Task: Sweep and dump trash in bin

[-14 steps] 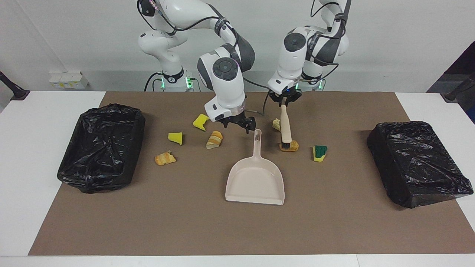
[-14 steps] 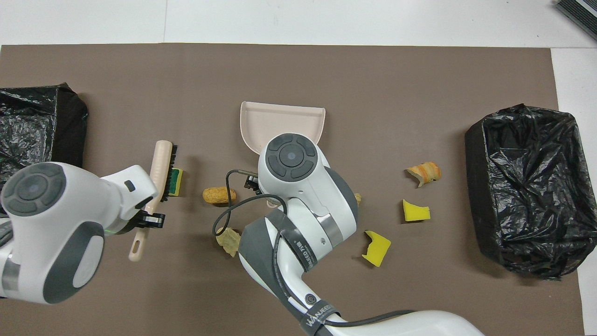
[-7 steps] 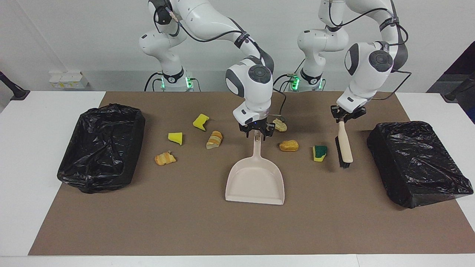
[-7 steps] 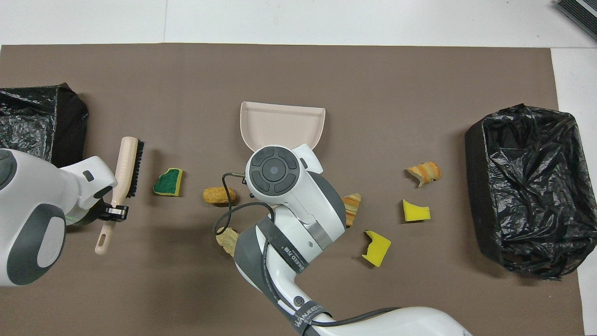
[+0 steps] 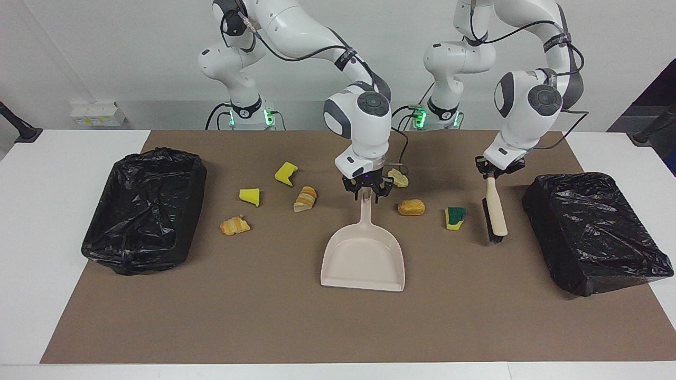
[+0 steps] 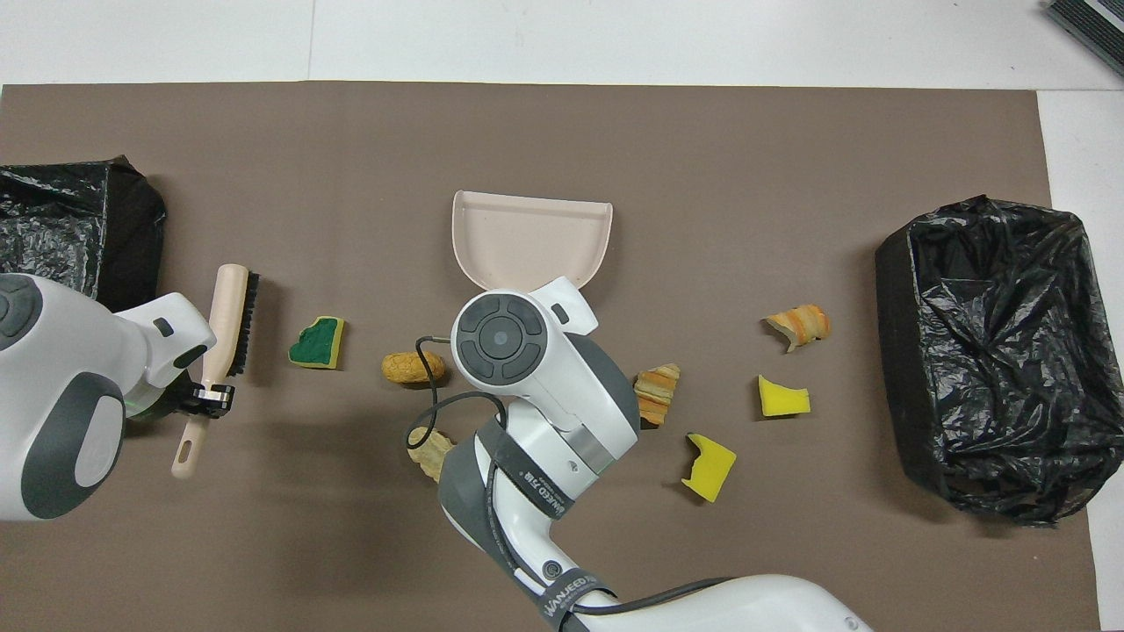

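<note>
A: How is the trash placed relative to the brush?

B: The beige-handled black-bristled brush point(image 5: 494, 214) is held by its handle in the closed left gripper point(image 5: 493, 172), its long axis running away from the robots, at the left arm's end of the brown mat point(image 5: 264, 327). Just beside its bristles, toward the table's middle, lies the green-and-yellow sponge piece point(image 5: 454, 217), then an orange-tan bread-like lump point(image 5: 411, 207). The beige plastic dustpan point(image 5: 363, 259) is reached next.

A: And the right gripper?

B: The right gripper point(image 5: 366, 193) is set at the dustpan's handle; a finished grip cannot be confirmed. The left arm is judged nearer the sponge piece, the right arm nearer the bread-like lump.

A: The remaining trash?

B: A tan lump point(image 5: 397, 178) lies nearer the robots; a striped lump point(image 5: 305, 198), two yellow foam chunks point(image 5: 285, 173) and another lump point(image 5: 234, 226) are scattered toward the open black-lined bin point(image 5: 142, 208).
</note>
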### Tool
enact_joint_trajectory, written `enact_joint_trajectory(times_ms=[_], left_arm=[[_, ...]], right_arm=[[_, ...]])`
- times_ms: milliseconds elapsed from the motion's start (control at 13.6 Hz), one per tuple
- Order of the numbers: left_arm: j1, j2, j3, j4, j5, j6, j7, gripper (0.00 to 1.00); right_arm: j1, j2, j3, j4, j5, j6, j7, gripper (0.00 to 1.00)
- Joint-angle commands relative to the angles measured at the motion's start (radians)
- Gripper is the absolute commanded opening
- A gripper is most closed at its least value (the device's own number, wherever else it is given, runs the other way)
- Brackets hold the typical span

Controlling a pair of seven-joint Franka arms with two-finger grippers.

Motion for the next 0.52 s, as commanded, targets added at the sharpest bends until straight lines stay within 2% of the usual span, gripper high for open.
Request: enact_joint_trajectory(times_ms=[0,147,221,295,442], left_arm=[[0.0,-0.006,-0.014,-0.011,0.02,0.003,-0.024,0.0],[-0.006,-0.008,-0.015,-0.013,0.02,-0.005,-0.024,0.0],[-0.006,-0.008,-0.015,-0.013,0.02,-0.004,-0.025,0.0],[-0.006,-0.008,-0.015,-0.011,0.02,-0.004,-0.024,0.0],[-0.004,-0.011,-0.015,-0.014,0.02,-0.007,-0.018,0.0]], right_arm=[[0.008,-0.004,-0.002,-0.006,-0.052,0.0,-0.019,0.42],[0.008,-0.005,-0.002,0.006,-0.079,-0.02,-0.016,0.33],[0.008,-0.008,-0.002,0.008,-0.08,-0.02,-0.018,0.21],[0.007,-0.011,-0.002,0.008,-0.086,-0.02,-0.018,0.0],[0.001,-0.031,-0.002,0.008,-0.11,-0.025,-0.057,0.0]])
